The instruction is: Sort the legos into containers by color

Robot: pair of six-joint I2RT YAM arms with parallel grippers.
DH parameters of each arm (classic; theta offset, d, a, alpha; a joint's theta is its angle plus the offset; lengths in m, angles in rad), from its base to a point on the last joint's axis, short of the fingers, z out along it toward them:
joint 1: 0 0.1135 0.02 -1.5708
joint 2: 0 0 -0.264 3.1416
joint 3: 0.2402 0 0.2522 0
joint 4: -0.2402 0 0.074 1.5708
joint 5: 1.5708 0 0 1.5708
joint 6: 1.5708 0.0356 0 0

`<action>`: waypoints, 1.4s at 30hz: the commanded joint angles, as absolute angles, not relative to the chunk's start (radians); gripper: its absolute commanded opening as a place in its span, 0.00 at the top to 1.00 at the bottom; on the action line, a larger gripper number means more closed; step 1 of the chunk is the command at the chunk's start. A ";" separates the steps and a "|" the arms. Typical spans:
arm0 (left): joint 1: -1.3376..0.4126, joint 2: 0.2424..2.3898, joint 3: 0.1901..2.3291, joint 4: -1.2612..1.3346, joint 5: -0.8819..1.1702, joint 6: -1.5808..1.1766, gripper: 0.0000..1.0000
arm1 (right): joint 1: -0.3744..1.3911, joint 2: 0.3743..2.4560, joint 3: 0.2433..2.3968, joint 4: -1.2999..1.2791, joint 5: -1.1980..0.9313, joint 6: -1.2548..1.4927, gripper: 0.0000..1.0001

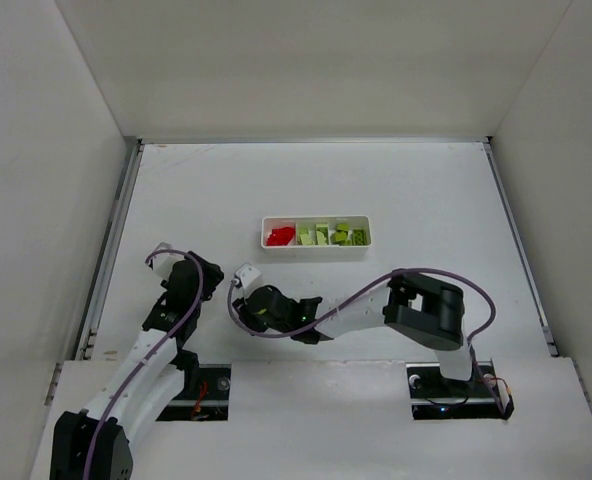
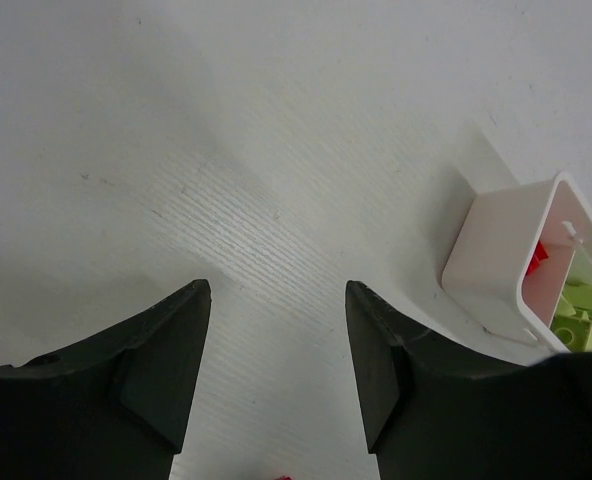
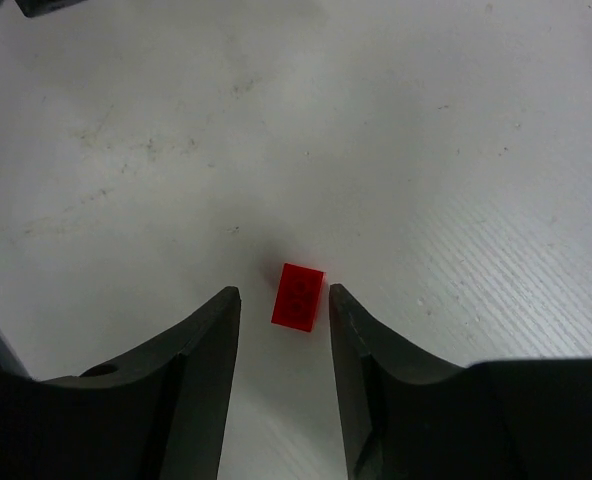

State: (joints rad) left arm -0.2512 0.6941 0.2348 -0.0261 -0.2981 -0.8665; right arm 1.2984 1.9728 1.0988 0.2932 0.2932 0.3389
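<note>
Jaws first: right gripper (image 3: 283, 292) is part open, with its fingertips either side of one red lego brick (image 3: 298, 297). The brick lies flat on the table (image 3: 426, 150), studs up. It looks nearer the finger on the right of the wrist view, but I can't tell whether it touches. Nothing is gripped yet.

Left gripper (image 2: 276, 290) is open wide and empty over bare table, with the tray (image 2: 491, 262) end just off to its right. A red sliver (image 2: 285, 477) shows at the bottom edge of that view. It's too small for me to call.

Progress: I judge the sort nearly done. From above, the white tray (image 1: 316, 247) holds red legos (image 1: 279, 236) in its left compartment. Yellow-green legos (image 1: 348, 236) are in the middle and right compartments, and I see no mixed colours. What's left, as far as I can see, is the one red brick, which belongs in the left compartment. In the top view that brick is hidden under the right arm, well short of the tray.

Counts:
- loose bricks on the table: 1, red
- red in tray: a small clump, maybe 2 or 3, too small to count
- yellow-green in tray: several per compartment, perhaps 5 or 6 in all, not countable for sure
- tray: 1, with 3 compartments
- arms: 2, neither holding anything
</note>
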 commanded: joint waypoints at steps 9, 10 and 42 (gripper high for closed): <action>-0.246 0.666 0.212 0.032 -0.287 -0.862 0.44 | 1.320 2.016 1.216 0.179 0.396 0.310 0.78; -0.246 0.661 0.209 0.034 -0.287 -0.861 0.44 | 1.320 2.011 1.216 0.178 0.397 0.308 0.79; -0.349 0.661 0.201 0.045 -0.322 -0.824 0.00 | 0.912 1.818 1.206 0.321 0.324 0.370 0.48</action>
